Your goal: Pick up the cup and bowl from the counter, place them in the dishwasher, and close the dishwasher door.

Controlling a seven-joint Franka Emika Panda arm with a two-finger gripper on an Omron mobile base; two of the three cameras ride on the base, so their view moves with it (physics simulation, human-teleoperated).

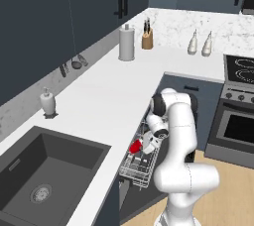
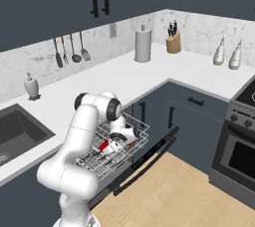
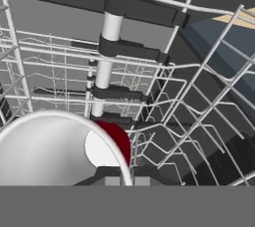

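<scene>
The gripper [image 1: 148, 144] is down in the dishwasher's [image 2: 149, 157] pulled-out wire rack [image 2: 133, 141], clenched on the rim of the red cup [image 1: 136, 146]. In the hand view the cup [image 3: 64, 151] lies close under the camera, its white inside showing, over the rack's wires [image 3: 199, 116]. The dishwasher door [image 2: 152, 154] hangs open below the white counter [image 1: 104, 101].

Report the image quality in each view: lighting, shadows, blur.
Left base view: even flat light, sharp, soft shading in the sink. Right base view: sharp, no glare, faint shadow under the rack. Hand view: the cup looms large and close, rim cropped, wires crisp.
</scene>
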